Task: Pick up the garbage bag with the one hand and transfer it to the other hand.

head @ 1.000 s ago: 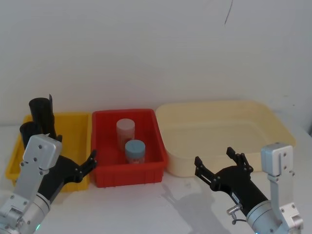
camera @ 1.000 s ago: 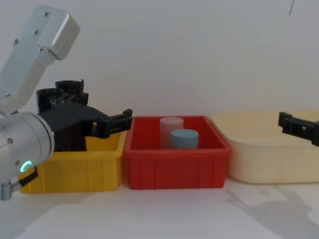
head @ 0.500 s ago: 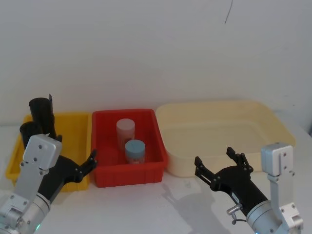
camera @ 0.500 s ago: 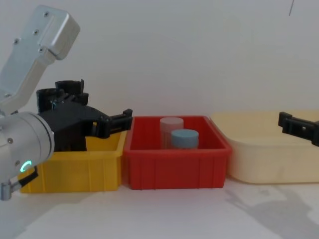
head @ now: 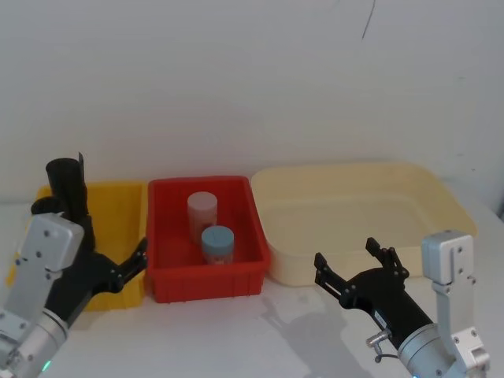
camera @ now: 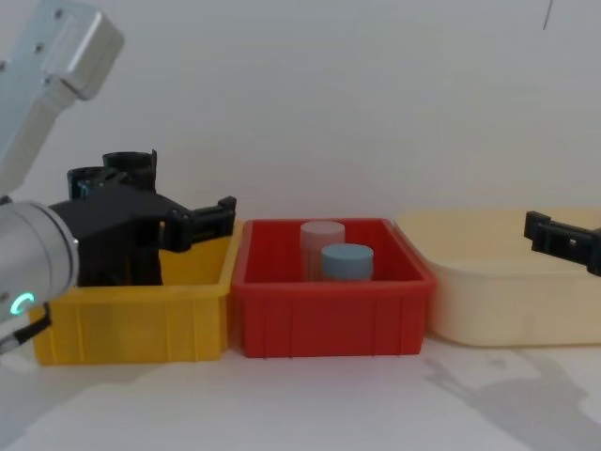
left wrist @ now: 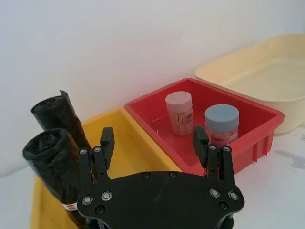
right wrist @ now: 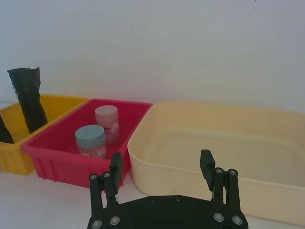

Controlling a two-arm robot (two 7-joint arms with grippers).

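Four views, all toward red bin [head: 209, 282]

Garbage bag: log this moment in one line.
left gripper open at yellow bin | garbage bag standing inside, ungrasped | right gripper open, near cream tub

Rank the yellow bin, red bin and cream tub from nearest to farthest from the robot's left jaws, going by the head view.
1. Yellow bin: the left gripper, jaws open, is over its right half.
2. Red bin: next along, to the right.
3. Cream tub: farthest right, behind the idle right gripper.
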